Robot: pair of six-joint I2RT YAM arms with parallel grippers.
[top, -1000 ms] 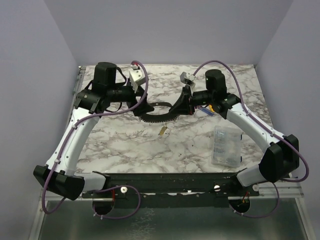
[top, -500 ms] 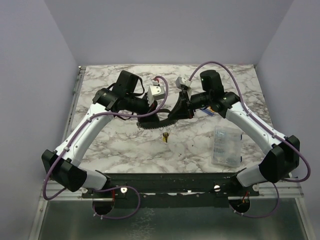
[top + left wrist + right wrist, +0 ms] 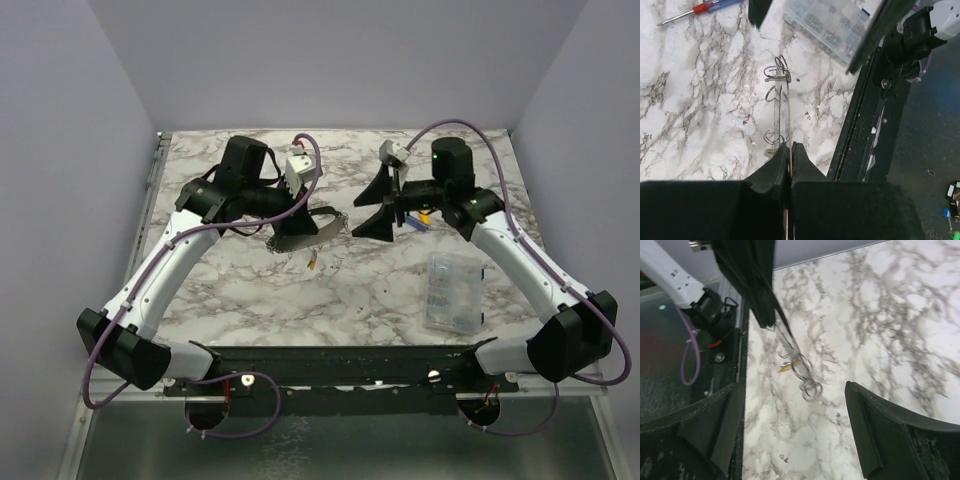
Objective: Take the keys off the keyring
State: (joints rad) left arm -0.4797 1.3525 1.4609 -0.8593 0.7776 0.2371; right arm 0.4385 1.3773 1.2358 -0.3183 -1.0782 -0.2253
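I see the left tool [image 3: 790,152] pinched tight on the keyring [image 3: 788,110], which is held edge-on above the bench [image 3: 250,290]. One small yellow key [image 3: 788,366] hangs beneath the hoop. The right tool [image 3: 378,205] stands wide, apart to its right.

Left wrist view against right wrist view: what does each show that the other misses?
Only the left wrist view shows the red-blue screwdriver and the clear plastic box. Only the right wrist view shows the small yellow key, right at the ring's wire; I cannot make it out in the left wrist view. Both show the keyring clamped in the shut left gripper, and the marble table.
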